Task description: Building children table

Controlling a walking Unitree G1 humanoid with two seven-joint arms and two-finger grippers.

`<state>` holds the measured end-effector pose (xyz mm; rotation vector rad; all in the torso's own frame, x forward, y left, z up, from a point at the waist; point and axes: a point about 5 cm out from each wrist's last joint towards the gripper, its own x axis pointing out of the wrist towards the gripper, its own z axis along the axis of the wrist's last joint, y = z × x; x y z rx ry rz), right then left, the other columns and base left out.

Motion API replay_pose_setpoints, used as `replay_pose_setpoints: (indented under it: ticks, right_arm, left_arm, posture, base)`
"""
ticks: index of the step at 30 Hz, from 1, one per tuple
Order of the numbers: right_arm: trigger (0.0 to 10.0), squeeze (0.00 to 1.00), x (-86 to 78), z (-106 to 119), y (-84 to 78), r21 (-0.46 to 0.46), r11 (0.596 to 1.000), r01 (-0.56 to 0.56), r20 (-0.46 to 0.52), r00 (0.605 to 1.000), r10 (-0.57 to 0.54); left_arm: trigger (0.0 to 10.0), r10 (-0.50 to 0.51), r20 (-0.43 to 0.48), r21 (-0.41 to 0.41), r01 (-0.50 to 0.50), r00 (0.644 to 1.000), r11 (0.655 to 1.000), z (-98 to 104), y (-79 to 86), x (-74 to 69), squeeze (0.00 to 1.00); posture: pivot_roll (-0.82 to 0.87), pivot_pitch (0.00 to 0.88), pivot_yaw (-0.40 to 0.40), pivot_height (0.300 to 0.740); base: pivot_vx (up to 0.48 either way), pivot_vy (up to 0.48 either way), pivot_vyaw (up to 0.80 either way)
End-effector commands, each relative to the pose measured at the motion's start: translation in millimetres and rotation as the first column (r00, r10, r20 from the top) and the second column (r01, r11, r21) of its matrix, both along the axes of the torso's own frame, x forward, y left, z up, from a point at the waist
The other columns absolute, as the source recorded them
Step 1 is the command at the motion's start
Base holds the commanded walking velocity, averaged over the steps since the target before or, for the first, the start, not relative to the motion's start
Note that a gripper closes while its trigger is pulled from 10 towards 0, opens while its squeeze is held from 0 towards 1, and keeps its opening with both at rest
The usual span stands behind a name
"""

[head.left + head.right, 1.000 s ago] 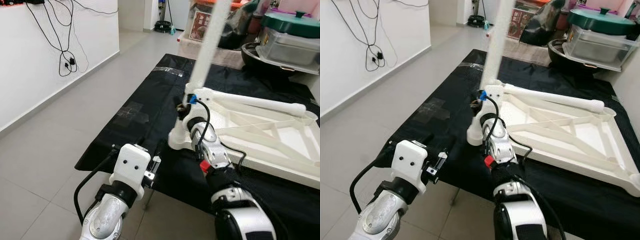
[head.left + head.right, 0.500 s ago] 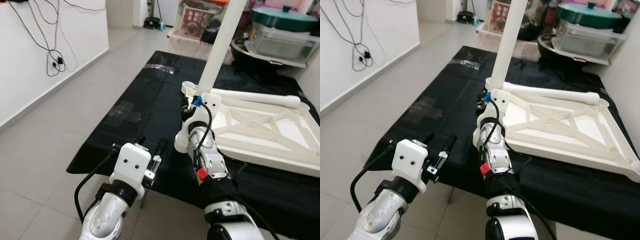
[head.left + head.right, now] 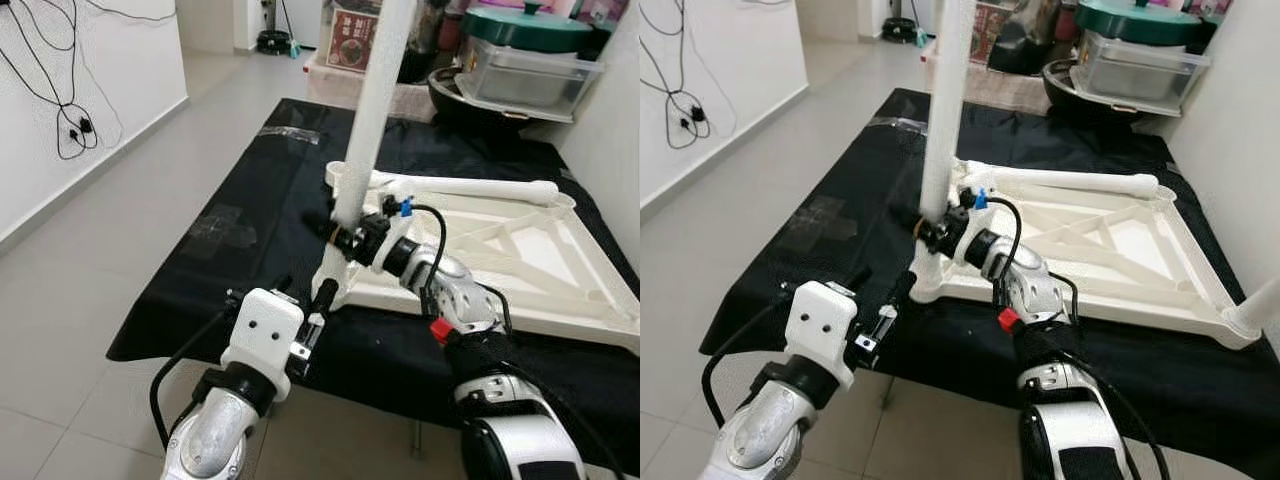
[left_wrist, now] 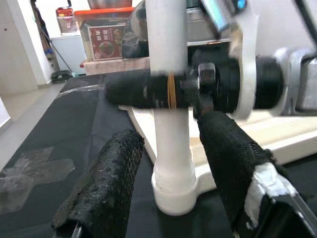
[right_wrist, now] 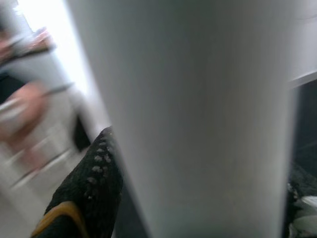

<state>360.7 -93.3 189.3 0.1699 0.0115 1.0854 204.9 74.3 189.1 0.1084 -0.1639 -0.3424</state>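
Your right tool (image 3: 347,238) is pinching the upright white leg (image 3: 372,105) just above where it stands in the corner socket of the upturned white tabletop (image 3: 520,262), which lies on the black-covered desk (image 3: 250,215). Your left tool (image 3: 302,302) hovers at the desk's near edge with its fingers (image 4: 106,186) spread, pointing at the foot of the leg without touching it. Beyond the desk you see stacked pots (image 3: 520,50) and a box (image 3: 345,25).

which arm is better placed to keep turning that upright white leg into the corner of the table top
The right. The right gripper is clamped around the upright white leg just above its corner socket on the table top. The left gripper sits open, low beside the socket.
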Motion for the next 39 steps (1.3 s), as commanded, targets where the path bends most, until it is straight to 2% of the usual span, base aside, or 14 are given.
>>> replay_pose_setpoints:
  ticks: [1,5,6,7,14,16,20,22,24,26,29,34,38,39]
  right_arm:
    - [10.0,0.00,-8.7,-15,14.7,-0.054,0.982,-0.184,-0.055,0.982,0.181]
    - [10.0,0.00,-11.8,-21,22.8,-0.052,0.955,-0.293,-0.084,0.954,0.288]
    - [8.5,0.00,-9.3,-18,26.2,-0.027,0.958,-0.286,-0.079,0.956,0.283]
    - [0.0,0.00,-7.6,-13,27.5,0.019,0.957,-0.289,-0.066,0.955,0.290]
    - [0.0,0.00,3.4,-6,24.5,0.040,0.987,-0.156,-0.038,0.987,0.157]
    - [0.0,0.00,14.2,-10,15.0,-0.029,0.999,0.045,-0.027,0.999,-0.045]
    - [0.0,0.00,26.7,-24,-3.4,-0.141,0.915,0.379,-0.026,0.922,-0.386]
    - [0.0,0.00,26.7,-24,-3.4,-0.141,0.915,0.379,-0.026,0.922,-0.386]
    - [0.0,0.00,30.8,-38,-28.0,-0.194,0.703,0.685,-0.063,0.706,-0.705]
    - [0.0,0.00,30.8,-38,-28.0,-0.194,0.703,0.685,-0.063,0.706,-0.705]
    - [0.0,0.00,19.7,-54,-67.7,-0.271,0.235,0.933,-0.055,0.229,-0.972]
    - [0.0,0.00,13.5,-57,-71.7,-0.278,0.107,0.955,-0.110,0.079,-0.991]
    - [0.0,0.00,14.8,-50,-63.0,-0.232,0.102,0.967,-0.157,0.067,-0.985]
    - [10.0,0.00,18.3,-40,-54.3,-0.159,0.149,0.976,-0.156,0.125,-0.980]
  left_arm:
    - [10.0,0.001,-0.007,0.006,-0.001,1.000,1.000,-2,-0.7,-0.4,0.00]
    - [10.0,0.007,-0.004,0.008,-0.007,1.000,1.000,-2,0.3,-0.5,0.00]
    - [10.0,0.008,-0.004,0.008,-0.008,1.000,1.000,-1,0.5,-0.7,0.00]
    - [10.0,0.006,-0.005,0.007,-0.006,1.000,1.000,-2,-0.1,-1.1,0.00]
    - [10.0,0.002,-0.007,0.004,-0.002,1.000,1.000,-1,-1.8,-1.2,0.00]
    - [10.0,0.004,-0.006,0.003,-0.004,1.000,1.000,-1,-1.7,-0.9,0.00]
    - [10.0,0.006,-0.007,0.002,-0.006,1.000,1.000,-2,-1.0,-0.6,0.00]
    - [10.0,0.006,-0.007,0.002,-0.006,1.000,1.000,-2,-1.0,-0.6,0.00]
    - [10.0,0.005,-0.008,0.003,-0.005,1.000,1.000,-2,-0.7,-0.6,0.00]
    - [10.0,0.005,-0.008,0.003,-0.005,1.000,1.000,-2,-0.7,-0.6,0.00]
    - [10.0,0.004,-0.007,0.004,-0.004,1.000,1.000,-2,-0.5,-0.1,0.00]
    - [10.0,0.006,-0.006,0.004,-0.006,1.000,1.000,-2,0.0,0.2,0.00]
    - [10.0,0.009,-0.005,0.004,-0.009,1.000,1.000,-2,0.8,0.3,0.00]
    - [10.0,0.009,-0.005,0.005,-0.009,1.000,1.000,-2,0.9,0.4,0.00]
  posture:
    - [0.17,0.042,-0.108,0.740]
    - [0.17,0.042,-0.109,0.740]
    - [0.17,0.045,-0.110,0.740]
    - [0.17,0.048,-0.109,0.740]
    - [0.17,0.053,-0.114,0.740]
    - [0.17,0.054,-0.115,0.740]
    - [0.16,0.055,-0.112,0.740]
    - [0.16,0.055,-0.112,0.740]
    - [0.16,0.060,-0.109,0.740]
    - [0.16,0.060,-0.109,0.740]
    - [0.16,0.061,-0.111,0.740]
    - [0.16,0.063,-0.111,0.740]
    - [0.16,0.064,-0.110,0.740]
    - [0.16,0.064,-0.110,0.740]
  base:
    - [0.000,0.000,0.00]
    - [0.000,0.000,0.00]
    - [0.000,0.000,0.00]
    - [0.000,0.000,0.00]
    - [0.000,0.000,0.00]
    - [0.000,0.000,0.00]
    - [0.000,0.000,0.00]
    - [0.000,0.000,0.00]
    - [0.000,0.000,0.00]
    - [0.000,0.000,0.00]
    - [0.000,0.000,0.00]
    - [0.000,0.000,0.00]
    - [0.000,0.000,0.00]
    - [0.000,0.000,0.00]
